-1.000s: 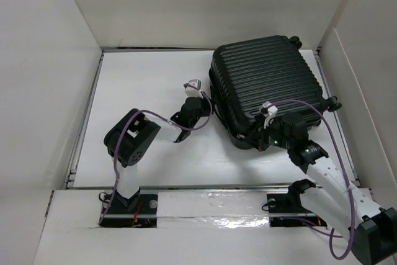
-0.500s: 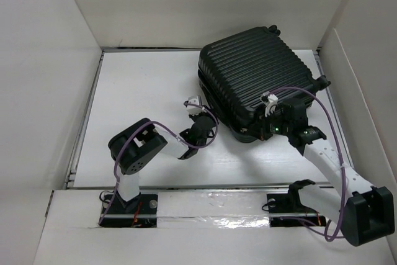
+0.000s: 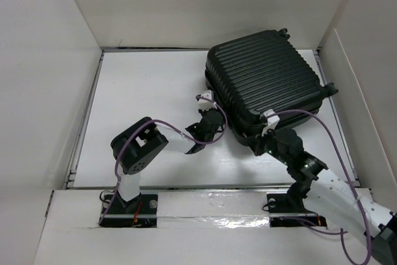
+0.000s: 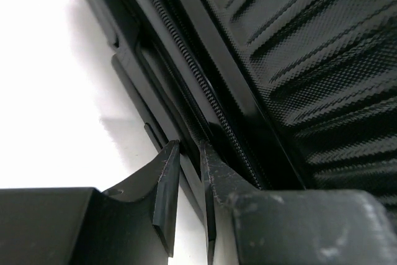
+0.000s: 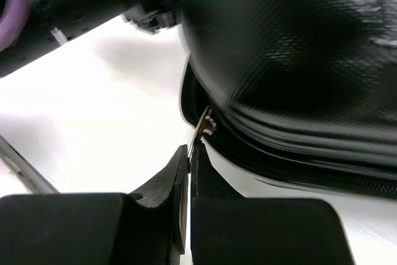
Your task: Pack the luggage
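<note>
White laminate tabletop (image 3: 142, 79), boxed in by plain white walls (image 3: 205, 4).

Obs: the small black hard-shell suitcase with a ribbed shell (image 3: 263, 79) lies flat on the table, lid down. No contents or lining show from any view. It is the largest thing present.

Right gripper (image 5: 189, 152): at the suitcase's near rounded corner, low to the table. Its fingers are pressed together on the small silvery metal zipper pull (image 5: 203, 127), whose tab sticks out from between the tips. Judgement: the pull is held so it can be drawn along the seam around this corner.

Left gripper (image 4: 188, 147): against the suitcase's near-left side, just below the line of black zip teeth (image 4: 205, 97). The fingers are almost together, with only a thin slit between them. I cannot tell whether they pinch any part of the shell edge. Judgement: it is placed there to brace the case so it does not slide while the other arm pulls.

Stage, as judged: packing looks done and zipping the case shut is the step in hand. How much of the seam remains open is not visible.

Risk: the thin tab could slip out of the pinch at the corner bend.
</note>
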